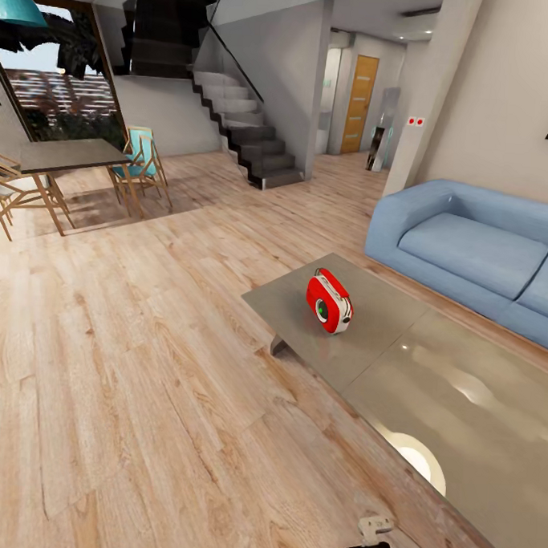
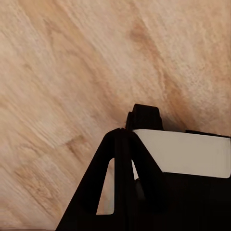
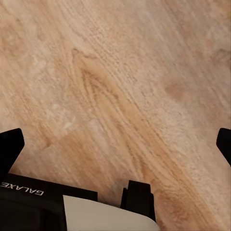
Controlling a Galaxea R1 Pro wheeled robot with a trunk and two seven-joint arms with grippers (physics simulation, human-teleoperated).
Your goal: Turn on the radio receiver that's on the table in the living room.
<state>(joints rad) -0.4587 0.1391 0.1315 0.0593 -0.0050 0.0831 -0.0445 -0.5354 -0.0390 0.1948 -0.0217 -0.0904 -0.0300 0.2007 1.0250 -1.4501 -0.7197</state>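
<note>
**A:** ok so where's the radio receiver (image 1: pixel 330 301) sitting right now?

**B:** On the low desk (image 1: pixel 460 396) in the living room, near its far left corner in the head view. It's upright, red with white trim, round dial facing toward the camera and a bit left. The desk top is glossy grey and throws back a bright light patch closer to the camera. The light-blue sofa (image 1: pixel 468 248) is just behind it on the right.

**A:** and the arms?

**B:** Both wrist cams point down at the wood plank floor (image 1: pixel 140 379). The right end effector (image 3: pixel 115 144) looks spread wide, with one dark fingertip (image 3: pixel 9 149) at each side edge of that view and bare floor between. The left end effector (image 2: pixel 122 163) I honestly can't tell: just dark finger parts and a white housing close to the lens.

**A:** anything else around?

**B:** Dark dining table (image 1: pixel 67 155) with wooden chairs far left, stairs (image 1: pixel 249 136) at the back, an orange-brown door (image 1: pixel 359 102) down the hall.
</note>
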